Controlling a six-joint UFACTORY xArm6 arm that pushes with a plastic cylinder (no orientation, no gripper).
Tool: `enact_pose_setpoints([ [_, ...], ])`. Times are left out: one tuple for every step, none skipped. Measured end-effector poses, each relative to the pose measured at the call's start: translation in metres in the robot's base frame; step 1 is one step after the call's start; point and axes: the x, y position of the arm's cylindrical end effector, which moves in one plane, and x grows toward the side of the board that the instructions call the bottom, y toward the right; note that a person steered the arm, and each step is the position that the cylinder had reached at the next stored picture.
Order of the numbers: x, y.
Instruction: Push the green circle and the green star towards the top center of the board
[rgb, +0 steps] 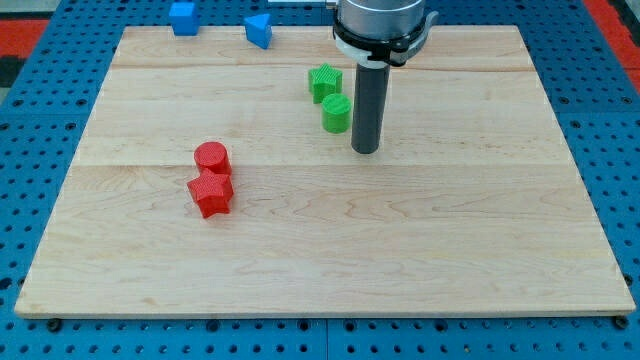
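Note:
The green circle lies near the board's top middle. The green star sits just above it, touching or nearly touching. My tip stands on the board just right of and slightly below the green circle, a small gap apart from it. The rod rises straight up to the arm's head at the view's top.
A red circle and a red star sit together at the left middle. A blue cube and a blue triangle-like block lie at the board's top edge, left of centre.

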Motion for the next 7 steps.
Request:
enact_pose_setpoints([
  [0.0,-0.011],
  [-0.011,-0.022],
  [-0.034,-0.032],
  [-0.056,-0.05],
  [-0.075,-0.065],
  [-0.093,-0.075],
  [-0.109,-0.086],
])
